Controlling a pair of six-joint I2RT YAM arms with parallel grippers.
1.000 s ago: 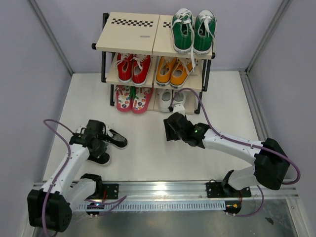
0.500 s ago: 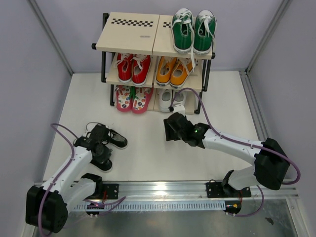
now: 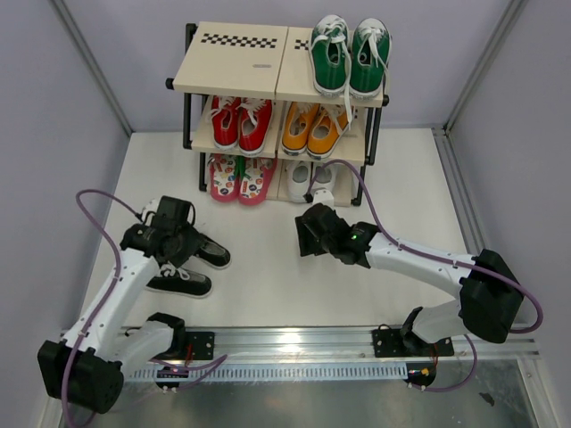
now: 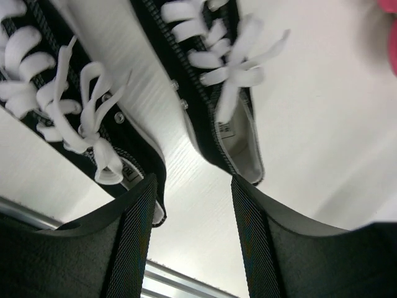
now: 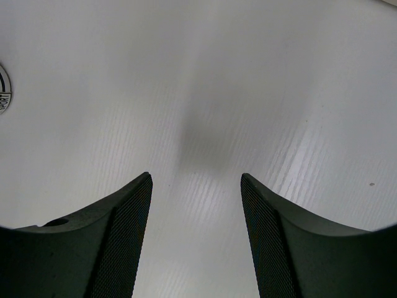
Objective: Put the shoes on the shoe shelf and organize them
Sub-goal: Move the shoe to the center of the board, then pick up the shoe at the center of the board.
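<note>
Two black white-laced sneakers lie side by side on the white table, one (image 3: 209, 253) (image 4: 214, 81) farther back and one (image 3: 180, 283) (image 4: 74, 105) nearer the front. My left gripper (image 3: 176, 250) (image 4: 192, 186) hovers over their heels, open, with nothing between its fingers. The shoe shelf (image 3: 234, 62) stands at the back. It holds green sneakers (image 3: 350, 55) on top, pink flip-flops (image 3: 239, 176) at bottom left and small white shoes (image 3: 312, 183) at bottom right. My right gripper (image 3: 308, 234) (image 5: 195, 180) hangs open and empty over the table in front of the shelf.
A red pair (image 3: 241, 122) and an orange pair (image 3: 312, 129) fill the middle tier. The left half of the top board is bare. A metal rail (image 3: 294, 343) runs along the near edge, and grey walls close in both sides.
My left gripper has opened and let go of the nearer black sneaker, which now lies on the table. It has pulled back toward the shelf. The right arm has not moved.
</note>
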